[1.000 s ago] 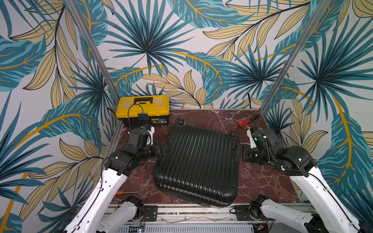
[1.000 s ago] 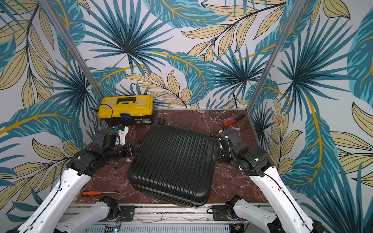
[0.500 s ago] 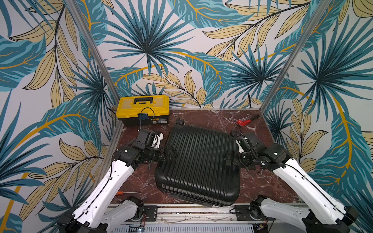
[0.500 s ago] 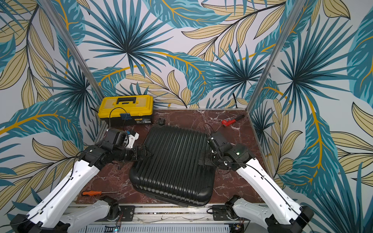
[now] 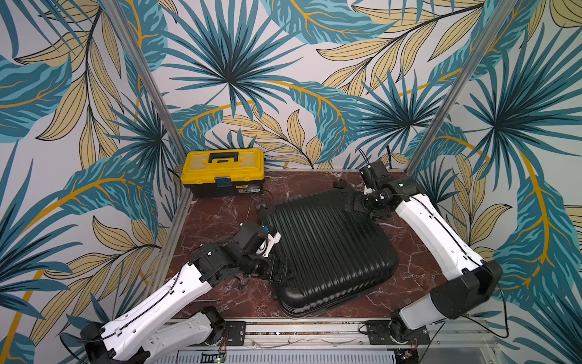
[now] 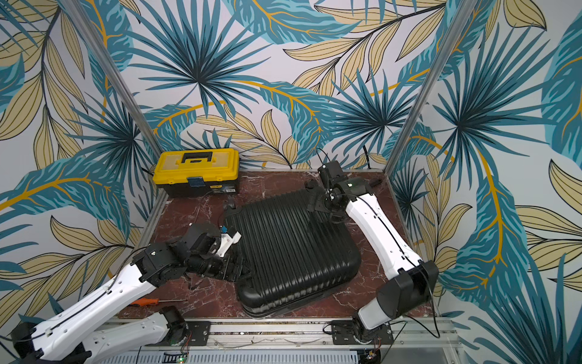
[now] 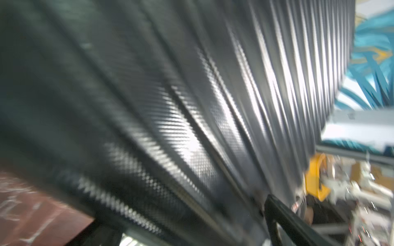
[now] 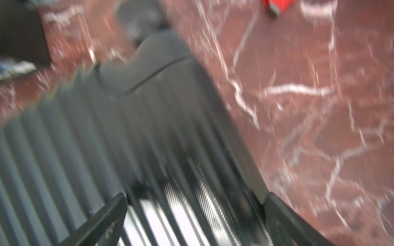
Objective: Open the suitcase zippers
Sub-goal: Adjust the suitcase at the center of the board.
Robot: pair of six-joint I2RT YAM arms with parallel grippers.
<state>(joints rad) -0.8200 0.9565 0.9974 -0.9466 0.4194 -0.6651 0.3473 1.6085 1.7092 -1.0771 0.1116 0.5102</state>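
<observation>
The black ribbed suitcase (image 5: 327, 252) (image 6: 293, 249) lies flat and skewed on the red marble table, its wheels towards the back. Its zippers show only as a thin seam along the rim (image 5: 330, 308); I cannot make out the pulls. My left gripper (image 5: 280, 271) (image 6: 240, 270) is open and low against the case's left edge; in the blurred left wrist view the shell (image 7: 191, 106) fills the picture. At the far right corner my right gripper (image 5: 354, 204) (image 8: 195, 213) is also open, its fingers (image 8: 106, 217) astride the ribbed shell (image 8: 128, 132).
A yellow-lidded toolbox (image 5: 223, 171) (image 6: 196, 171) stands at the back left. An orange screwdriver (image 6: 148, 301) lies near the front left edge. A red tool (image 8: 279, 5) lies on the marble beyond the case's corner. Walls close in the table on three sides.
The suitcase has turned anticlockwise, its near end swinging right. My left gripper moved nearer along the left edge. My right gripper moved to the far right corner. Both stayed open.
</observation>
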